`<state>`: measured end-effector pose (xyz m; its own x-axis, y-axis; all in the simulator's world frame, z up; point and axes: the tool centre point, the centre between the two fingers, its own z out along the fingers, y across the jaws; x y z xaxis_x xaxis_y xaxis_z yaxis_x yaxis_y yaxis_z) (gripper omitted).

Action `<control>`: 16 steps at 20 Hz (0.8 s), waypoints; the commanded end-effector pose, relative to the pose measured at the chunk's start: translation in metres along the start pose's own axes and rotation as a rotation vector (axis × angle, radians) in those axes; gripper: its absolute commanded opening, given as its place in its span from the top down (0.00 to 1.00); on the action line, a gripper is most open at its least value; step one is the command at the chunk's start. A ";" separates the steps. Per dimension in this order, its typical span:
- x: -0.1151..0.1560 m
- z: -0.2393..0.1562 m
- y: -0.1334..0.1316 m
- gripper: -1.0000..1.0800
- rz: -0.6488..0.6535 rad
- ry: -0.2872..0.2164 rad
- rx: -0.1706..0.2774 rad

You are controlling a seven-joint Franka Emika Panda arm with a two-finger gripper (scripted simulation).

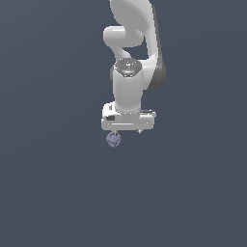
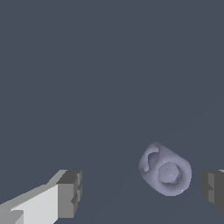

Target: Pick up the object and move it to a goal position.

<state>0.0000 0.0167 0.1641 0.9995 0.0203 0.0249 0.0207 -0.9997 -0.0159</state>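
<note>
Gripper [image 1: 126, 131] above object [image 1: 113, 140] (lavender-blue)

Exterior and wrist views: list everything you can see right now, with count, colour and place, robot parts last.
lump: one, lavender-blue with darker markings, lying between the two fingertips, nearer one, touching neither; in the exterior view just below the gripper's left end.
surface: one, plain dark grey-blue, fills the background of both views.
arm: one, white with dark joints, reaching down from the top of the exterior view.
gripper: one, white with grey fingertips, open, over the lump.
</note>
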 end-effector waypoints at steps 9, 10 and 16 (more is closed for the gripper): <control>-0.004 -0.008 0.015 0.04 0.038 -0.014 0.009; -0.005 -0.009 0.017 0.04 0.042 -0.015 0.010; -0.004 -0.009 0.017 0.04 0.038 -0.015 0.010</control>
<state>-0.0044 -0.0003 0.1726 0.9998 -0.0191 0.0089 -0.0188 -0.9995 -0.0263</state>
